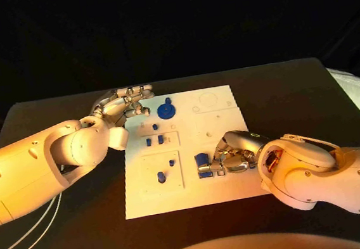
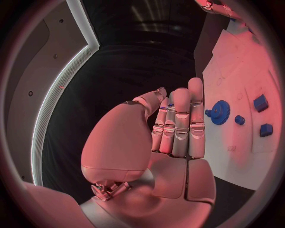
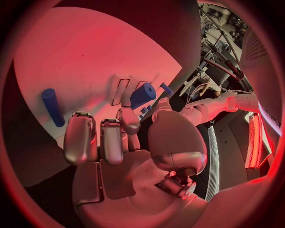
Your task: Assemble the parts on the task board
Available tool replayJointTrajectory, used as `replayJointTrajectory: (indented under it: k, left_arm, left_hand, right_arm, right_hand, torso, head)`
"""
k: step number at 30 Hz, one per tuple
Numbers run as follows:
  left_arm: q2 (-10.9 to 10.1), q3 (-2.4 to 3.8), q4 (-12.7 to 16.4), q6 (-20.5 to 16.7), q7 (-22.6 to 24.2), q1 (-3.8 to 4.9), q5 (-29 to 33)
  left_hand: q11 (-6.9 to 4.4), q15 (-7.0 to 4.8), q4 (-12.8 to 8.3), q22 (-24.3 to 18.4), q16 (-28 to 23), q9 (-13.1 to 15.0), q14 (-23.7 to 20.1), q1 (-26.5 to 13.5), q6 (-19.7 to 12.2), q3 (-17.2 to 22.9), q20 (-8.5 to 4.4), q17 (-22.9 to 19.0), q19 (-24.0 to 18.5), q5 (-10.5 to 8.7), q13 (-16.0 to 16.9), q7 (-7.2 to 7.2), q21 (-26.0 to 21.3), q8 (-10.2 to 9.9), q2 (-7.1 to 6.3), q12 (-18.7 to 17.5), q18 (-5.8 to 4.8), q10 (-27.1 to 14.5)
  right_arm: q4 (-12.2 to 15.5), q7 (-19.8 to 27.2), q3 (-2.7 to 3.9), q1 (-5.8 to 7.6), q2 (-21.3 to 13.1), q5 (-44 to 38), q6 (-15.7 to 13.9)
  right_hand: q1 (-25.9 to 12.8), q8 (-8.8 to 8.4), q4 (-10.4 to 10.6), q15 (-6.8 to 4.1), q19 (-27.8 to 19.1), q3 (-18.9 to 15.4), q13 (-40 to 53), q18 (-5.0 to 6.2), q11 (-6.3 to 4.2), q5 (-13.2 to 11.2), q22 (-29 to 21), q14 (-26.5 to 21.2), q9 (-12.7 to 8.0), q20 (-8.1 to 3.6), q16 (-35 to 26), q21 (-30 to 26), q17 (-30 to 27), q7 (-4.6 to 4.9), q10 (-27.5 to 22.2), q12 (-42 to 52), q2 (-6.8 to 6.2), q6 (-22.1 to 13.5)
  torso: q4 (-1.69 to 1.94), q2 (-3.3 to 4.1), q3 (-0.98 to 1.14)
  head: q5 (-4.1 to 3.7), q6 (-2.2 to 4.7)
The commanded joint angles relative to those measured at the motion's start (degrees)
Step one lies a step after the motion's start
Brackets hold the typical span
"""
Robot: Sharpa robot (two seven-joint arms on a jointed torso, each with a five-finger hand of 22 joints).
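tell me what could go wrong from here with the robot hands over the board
1. The right robot hand sits high over the task board, above a blue part; it might knock that part away.
2. The left robot hand hovers close to the blue gear and may nudge it.

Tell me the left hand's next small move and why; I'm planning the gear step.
Probably a short reach toward the blue gear and closing the fingers on it. The left hand holds nothing, fingers straight, just beside the gear on the task board.
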Motion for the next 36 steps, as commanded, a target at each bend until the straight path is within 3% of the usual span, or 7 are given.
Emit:
replayJointTrajectory:
  k: [1,5,12,22,26,28,36]
  left_arm:
    - [0.04,0.04,0.18,1.11,0.14,0.0,-0.21]
    - [-0.02,0.04,0.19,1.16,-0.04,0.0,-0.21]
    - [-0.03,0.04,0.21,1.29,-0.19,0.0,-0.22]
    - [-0.14,0.03,0.16,1.35,-0.28,0.0,-0.23]
    - [-0.27,0.03,0.18,1.32,-0.36,0.0,-0.23]
    - [-0.34,0.03,0.24,1.24,-0.4,0.0,-0.24]
    - [-0.29,0.03,0.45,1.14,-0.35,0.0,-0.25]
  left_hand:
    - [0.1,0.1,-0.22,-0.07,-0.33,-0.03,-0.29,0.11,-0.42,-0.11,0.02,-0.08,-0.3,0.35,0.09,0.09,-0.23,0.29,0.61,0.3,0.62,-0.48]
    - [0.1,0.1,-0.22,-0.07,-0.33,-0.03,-0.29,0.11,-0.42,-0.11,0.02,-0.08,-0.3,0.35,0.09,0.09,-0.23,0.29,0.61,0.3,0.62,-0.48]
    - [0.11,0.1,-0.32,-0.09,-0.33,-0.03,-0.32,0.18,-0.46,-0.11,0.02,-0.12,-0.31,0.36,0.08,0.11,-0.26,0.29,0.65,0.37,0.62,-0.56]
    - [0.11,0.1,-0.32,-0.09,-0.33,-0.03,-0.32,0.18,-0.46,-0.11,0.02,-0.12,-0.31,0.36,0.08,0.11,-0.26,0.29,0.65,0.37,0.62,-0.56]
    - [0.11,0.1,-0.32,-0.09,-0.33,-0.03,-0.32,0.18,-0.46,-0.11,0.02,-0.12,-0.31,0.36,0.08,0.11,-0.26,0.29,0.65,0.37,0.62,-0.56]
    - [0.11,0.1,-0.32,-0.09,-0.33,-0.03,-0.32,0.18,-0.46,-0.11,0.02,-0.12,-0.31,0.36,0.08,0.11,-0.26,0.29,0.65,0.37,0.62,-0.56]
    - [0.15,0.11,-0.38,-0.1,-0.33,-0.04,-0.37,0.15,-0.54,-0.19,0.02,-0.18,-0.32,0.35,0.07,0.16,-0.3,0.29,0.61,0.44,0.62,-0.66]
  right_arm:
    - [0.29,-0.56,-0.01,-0.07,-0.05,-2.76,-0.09]
    - [0.49,-0.26,-0.01,-0.08,-0.05,-3.04,0.59]
    - [0.24,-0.86,-0.01,-0.08,0.35,-3.61,1.52]
    - [1.23,0.08,0.0,-0.07,-1.32,-3.47,-1.07]
    - [3.15,2.13,0.09,0.16,-4.43,-1.51,-3.65]
    - [4.41,2.59,0.14,0.73,-6.56,-0.51,-4.02]
    - [5.81,3.41,0.13,4.98,-14.96,3.18,0.23]
  right_hand:
    - [0.35,-0.12,-0.11,-0.06,0.06,1.22,0.35,-1.08,-0.13,1.47,0.3,3.77,0.39,-0.09,-0.03,0.25,2.15,0.09,-0.18,-0.11,0.11,-0.47]
    - [8.33,-0.03,-2.62,-0.16,0.17,3.47,1.01,-1.16,-0.23,5.03,0.68,3.84,1.28,-0.14,0.1,0.44,2.45,-0.04,0.15,0.06,1.67,-0.54]
    - [18.05,0.13,-7.44,-0.32,0.25,6.28,1.91,-1.2,-0.45,2.95,1.06,3.96,2.19,-0.3,0.44,0.6,3.14,-0.19,0.6,0.45,4.27,-0.46]
    - [17.43,-0.01,-7.18,-0.2,0.2,5.5,1.77,-1.2,-0.27,3.12,1.0,3.94,2.46,-0.24,0.39,0.56,3.09,0.02,0.51,-0.02,3.89,-0.64]
    - [15.88,-0.56,-5.94,0.0,0.14,3.98,0.88,-1.18,-0.04,6.6,0.96,3.89,2.6,-0.11,0.28,0.51,2.97,0.25,-0.07,-1.49,3.26,-1.3]
    - [16.12,-0.76,-5.74,0.01,0.15,3.68,0.82,-1.19,-0.02,9.18,1.06,3.91,2.69,-0.08,0.34,0.55,3.12,0.3,-0.15,-1.75,3.42,-1.41]
    - [18.05,-2.33,-6.13,0.41,-0.27,3.65,-2.07,-1.08,0.47,10.47,0.45,3.68,2.36,0.11,-0.24,0.16,2.31,0.96,-2.06,-5.98,4.34,-2.84]
  torso:
    - [-0.02,0.01,0.02]
    - [0.02,0.03,0.01]
    - [0.02,-0.01,-0.06]
    - [0.01,-0.02,0.01]
    - [-0.09,-0.02,0.0]
    - [-0.15,-0.02,-0.01]
    - [-0.44,-0.16,-0.05]
  head:
    - [-0.1,-0.07]
    - [-0.17,-0.18]
    - [-0.23,-0.41]
    - [-0.37,-0.46]
    - [-0.43,-0.41]
    - [-0.49,-0.21]
    - [-1.52,-0.14]
